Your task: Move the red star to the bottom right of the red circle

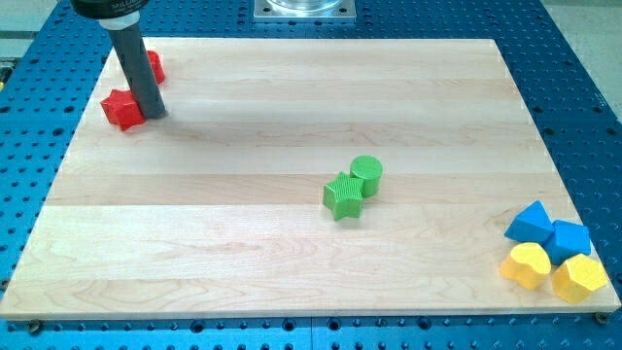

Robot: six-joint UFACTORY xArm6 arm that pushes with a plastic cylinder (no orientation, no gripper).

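The red star [120, 107] lies near the board's top left corner. The red circle [155, 65] sits just above and right of it, mostly hidden behind the rod. My tip [153, 113] rests on the board right beside the red star's right side, below the red circle.
A green star [342, 196] and a green circle [366, 175] touch each other near the board's middle. Two blue blocks [532, 223] [569, 239] and two yellow blocks [526, 264] [580, 278] cluster at the bottom right corner. The wooden board [292, 272] lies on a blue perforated table.
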